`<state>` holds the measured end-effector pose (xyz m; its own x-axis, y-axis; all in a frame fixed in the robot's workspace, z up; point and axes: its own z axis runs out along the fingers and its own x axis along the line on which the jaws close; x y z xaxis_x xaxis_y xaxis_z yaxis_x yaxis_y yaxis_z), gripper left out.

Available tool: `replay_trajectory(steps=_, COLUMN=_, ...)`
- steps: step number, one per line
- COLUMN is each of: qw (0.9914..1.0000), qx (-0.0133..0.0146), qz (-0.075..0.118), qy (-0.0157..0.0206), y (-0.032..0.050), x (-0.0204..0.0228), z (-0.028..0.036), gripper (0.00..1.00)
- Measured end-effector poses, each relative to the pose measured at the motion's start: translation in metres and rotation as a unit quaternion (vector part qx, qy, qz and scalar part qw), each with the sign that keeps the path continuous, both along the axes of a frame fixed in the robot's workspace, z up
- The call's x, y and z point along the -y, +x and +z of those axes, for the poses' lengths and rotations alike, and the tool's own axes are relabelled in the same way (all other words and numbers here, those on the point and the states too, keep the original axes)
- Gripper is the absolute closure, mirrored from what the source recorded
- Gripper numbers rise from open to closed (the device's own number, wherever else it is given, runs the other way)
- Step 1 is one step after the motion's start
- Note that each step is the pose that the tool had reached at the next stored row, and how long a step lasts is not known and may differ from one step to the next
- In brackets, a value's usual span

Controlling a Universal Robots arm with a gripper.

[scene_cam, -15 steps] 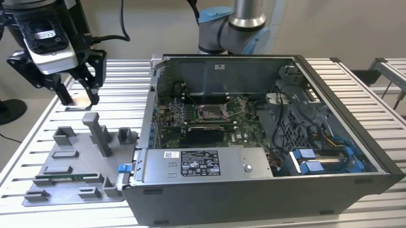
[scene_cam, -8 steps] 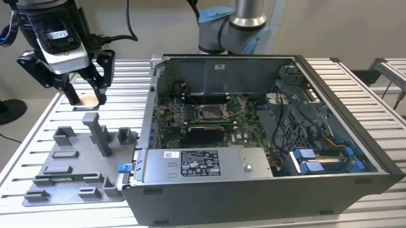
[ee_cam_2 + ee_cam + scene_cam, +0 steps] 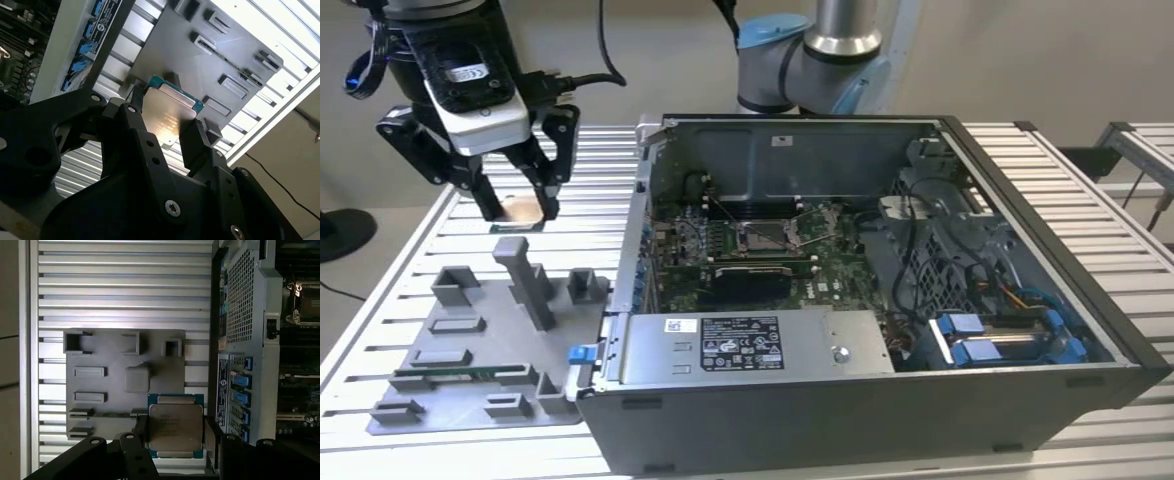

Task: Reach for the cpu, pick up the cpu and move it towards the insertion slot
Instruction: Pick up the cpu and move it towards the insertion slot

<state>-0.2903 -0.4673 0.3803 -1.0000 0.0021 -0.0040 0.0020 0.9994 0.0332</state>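
The cpu (image 3: 523, 209) is a thin pale square plate held between the fingers of my gripper (image 3: 520, 212), which is shut on it. It hangs in the air over the slatted table, beyond the grey fixture (image 3: 480, 330), at the exterior view's left. In both wrist views the cpu (image 3: 167, 112) (image 3: 175, 426) shows its metallic face and green rim, clamped on two opposite edges by the black fingers (image 3: 195, 142). The insertion slot (image 3: 767, 236), a silver-framed socket with a dark centre, lies on the motherboard inside the open computer case, well to the exterior view's right of the gripper.
The open computer case (image 3: 881, 400) takes up the middle and right of the table, its near wall between the gripper and the socket. A tall post (image 3: 534, 285) rises from the fixture below the gripper. A green memory stick (image 3: 454, 373) lies in the fixture.
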Motion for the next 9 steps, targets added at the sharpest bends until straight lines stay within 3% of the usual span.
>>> replay_trajectory(steps=9, qw=1.00000, qx=0.0000, qz=0.000, qy=0.0000, y=0.0276, x=-0.0004, z=0.0000, gripper=1.00)
